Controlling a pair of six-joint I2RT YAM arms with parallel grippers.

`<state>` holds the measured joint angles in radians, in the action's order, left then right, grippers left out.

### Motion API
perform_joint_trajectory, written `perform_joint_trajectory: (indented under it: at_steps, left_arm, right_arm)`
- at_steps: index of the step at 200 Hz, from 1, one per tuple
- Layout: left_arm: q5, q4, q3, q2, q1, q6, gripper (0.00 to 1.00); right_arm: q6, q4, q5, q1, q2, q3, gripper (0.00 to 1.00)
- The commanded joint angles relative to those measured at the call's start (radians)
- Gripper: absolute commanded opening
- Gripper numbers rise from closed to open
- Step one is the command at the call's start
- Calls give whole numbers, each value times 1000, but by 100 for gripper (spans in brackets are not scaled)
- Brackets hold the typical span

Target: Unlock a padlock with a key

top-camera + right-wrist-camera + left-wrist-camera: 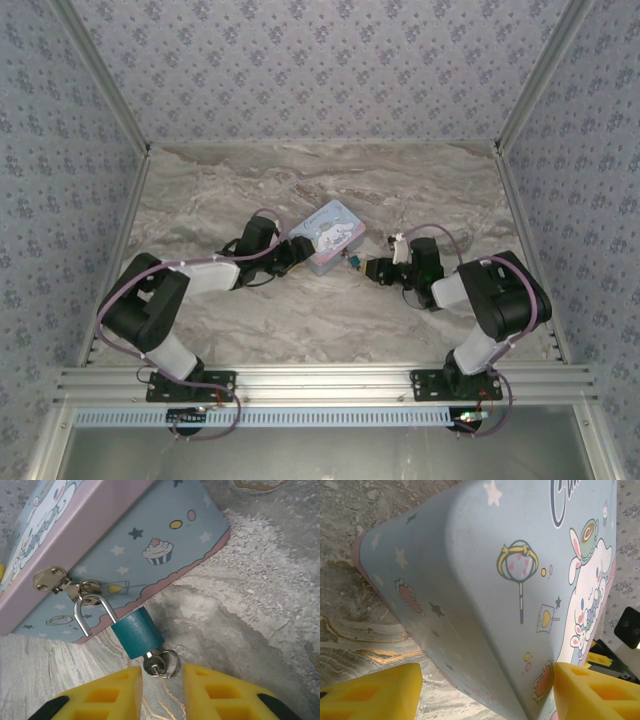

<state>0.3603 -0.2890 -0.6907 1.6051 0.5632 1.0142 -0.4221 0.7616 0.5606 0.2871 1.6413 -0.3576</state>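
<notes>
Straddling the tin box (470, 580) with fingers spread, the left end effector (487, 669) is seemingly bracing it, while the right end effector (162, 672) is hovering, fingers apart, around the key (151, 664) seated under the padlock (137, 637) hanging at the box's hasp (50, 577).

key (152, 664) blade hidden inside padlock (137, 638), tin (165, 525) cropped

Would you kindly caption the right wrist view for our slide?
Open right gripper flanks the key seated in the teal padlock hanging from the tin box.
</notes>
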Motion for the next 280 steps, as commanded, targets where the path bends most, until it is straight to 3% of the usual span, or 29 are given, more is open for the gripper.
perform_joint_trajectory:
  at_steps: [1, 85, 130, 166, 205, 280]
  left_arm:
    - [-61, 149, 34, -6, -3, -26, 68]
    - [-71, 185, 36, -49, 1, -46, 68]
    - [-72, 189, 41, -52, 3, -48, 67]
    - [-78, 195, 47, -61, 5, -48, 66]
    - [-84, 209, 49, -71, 5, -51, 65]
    - [-97, 223, 54, -86, 6, -54, 65]
  right_arm:
    - [6, -101, -68, -20, -20, 35, 34]
    - [45, -193, -29, -21, -304, 42, 74]
    - [72, -288, 80, -5, -354, -18, 92]
    - [113, -380, 132, 35, -321, -91, 93]
    - [140, -410, 166, 67, -216, -171, 85]
    - [185, -435, 154, 142, 4, -311, 82]
